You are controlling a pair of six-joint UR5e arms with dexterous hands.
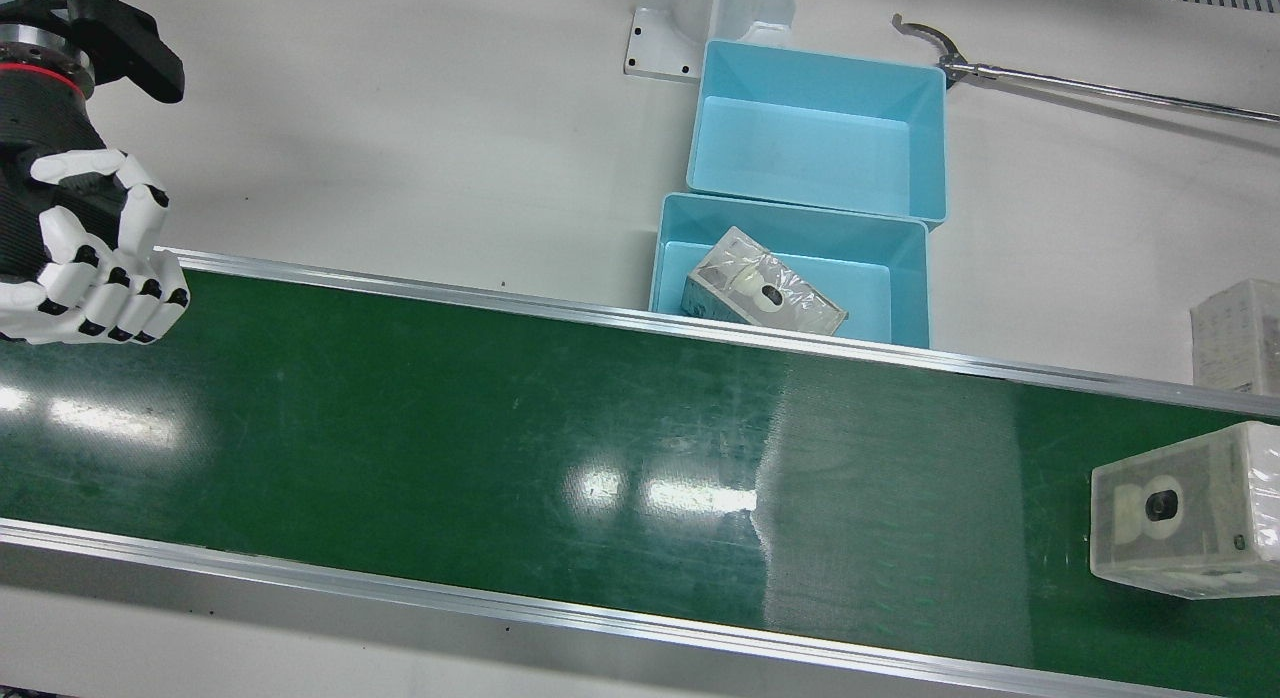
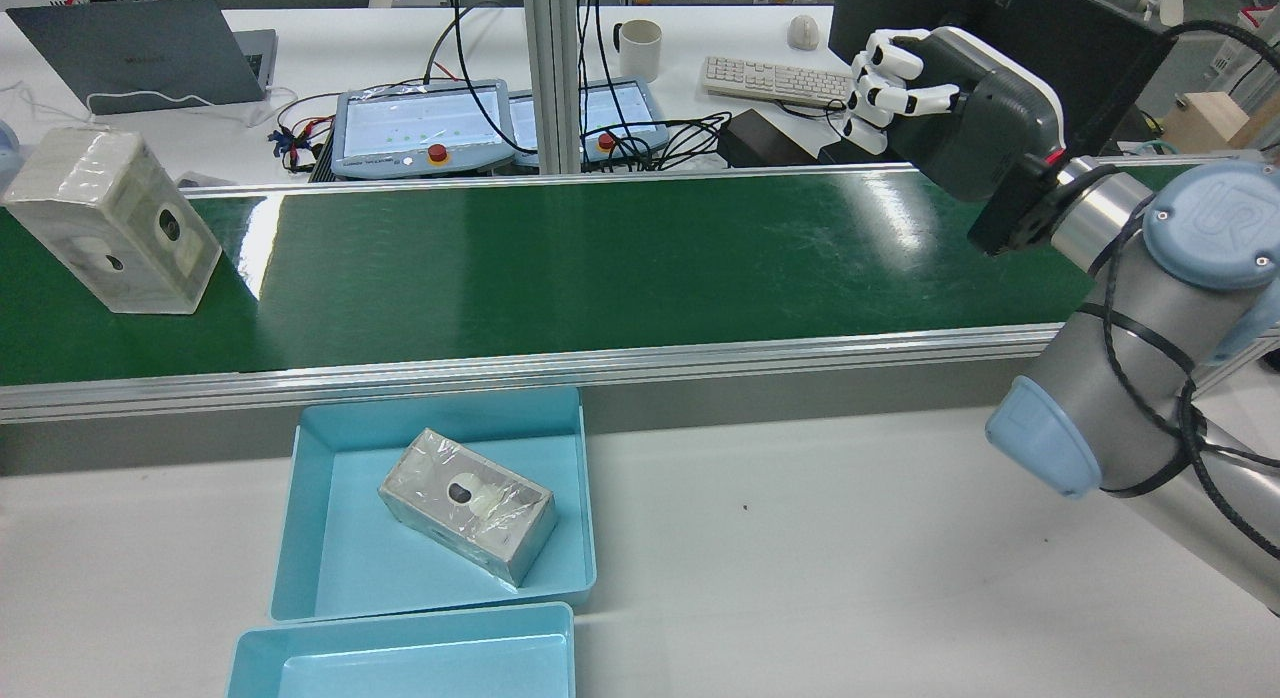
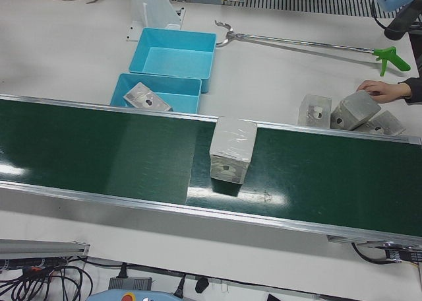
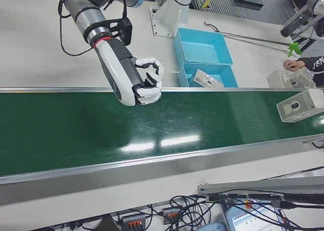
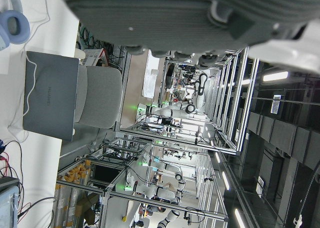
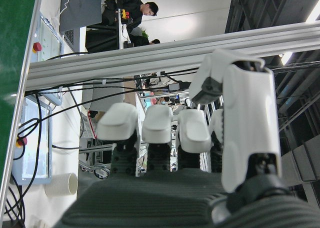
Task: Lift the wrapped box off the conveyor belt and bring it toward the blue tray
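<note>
The wrapped box is seen standing on the conveyor belt, at the 3 o'clock edge of the front view and at 9 o'clock in the rear view; nothing is touching it. A round dark mark is shown on its face under clear film. The blue tray is set on the table just beside the belt's far rail, at about 12 o'clock from belt centre in the front view. A second wrapped box is already lying tilted inside it. A second blue tray, empty, is placed touching the first on the robot's side.

The right hand is held above the belt at 9 o'clock in the front view, well apart from the box. Its fingers are curled in on nothing, so it is clenched and empty. The left hand is not shown in any fixed view; only parts of its housing, fingers and thumb are seen in its own camera, so its state cannot be told.

A reacher tool is laid on the table at 1 o'clock. Spare boxes and a person's hand are seen in the left-front view.

Step judged: pick not yet begun, approach pending. Next move is judged to need the fingers opened and the hand brought over the box before closing.
</note>
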